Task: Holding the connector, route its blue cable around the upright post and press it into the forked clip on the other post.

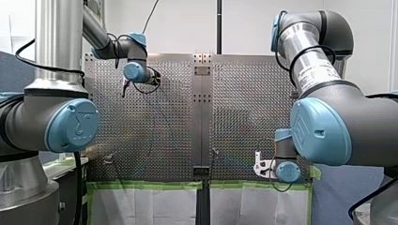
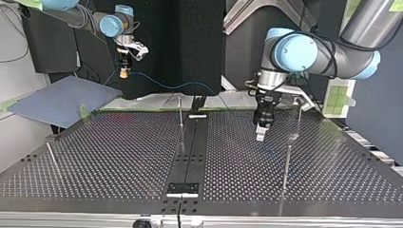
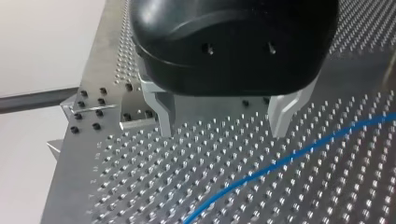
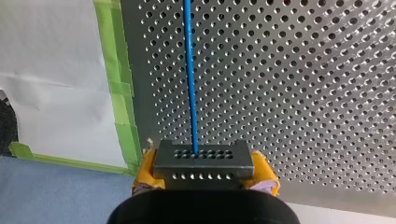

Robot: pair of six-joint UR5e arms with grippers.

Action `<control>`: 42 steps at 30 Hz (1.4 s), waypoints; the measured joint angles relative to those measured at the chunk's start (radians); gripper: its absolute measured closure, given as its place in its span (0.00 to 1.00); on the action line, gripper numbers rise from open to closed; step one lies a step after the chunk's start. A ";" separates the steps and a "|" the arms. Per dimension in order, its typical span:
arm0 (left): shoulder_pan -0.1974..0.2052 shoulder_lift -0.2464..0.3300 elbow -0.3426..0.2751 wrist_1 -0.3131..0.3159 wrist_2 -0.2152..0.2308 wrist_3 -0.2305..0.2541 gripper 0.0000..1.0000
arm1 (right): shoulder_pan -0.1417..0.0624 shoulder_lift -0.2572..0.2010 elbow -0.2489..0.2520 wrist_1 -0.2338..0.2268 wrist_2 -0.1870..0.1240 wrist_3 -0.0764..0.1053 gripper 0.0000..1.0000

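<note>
My right gripper (image 4: 205,179) is shut on the dark connector (image 4: 204,162), which sits between its yellow pads. The blue cable (image 4: 190,74) runs straight out of the connector over the perforated table. In the top view my right gripper (image 2: 124,71) hangs at the left, beyond the table's far edge, and the blue cable (image 2: 176,86) sags from it toward the middle. My left gripper (image 3: 223,126) stands open just above the table, nothing between its metal fingers (image 3: 163,114); the cable (image 3: 289,156) lies ahead of it. A thin upright post (image 2: 180,116) stands near the centre. I cannot tell which post carries the forked clip.
More thin posts stand at the top view's right (image 2: 286,166) and near my left gripper (image 2: 298,118); a tilted one (image 2: 52,159) is at its left. A black fixture (image 2: 198,102) sits on the dark centre strip (image 2: 190,156). Green tape (image 4: 119,79) marks the table's edge.
</note>
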 joint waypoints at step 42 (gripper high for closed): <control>-0.044 -0.032 -0.033 0.256 -0.187 0.179 0.00 | -0.007 0.001 0.000 0.001 -0.004 0.003 1.00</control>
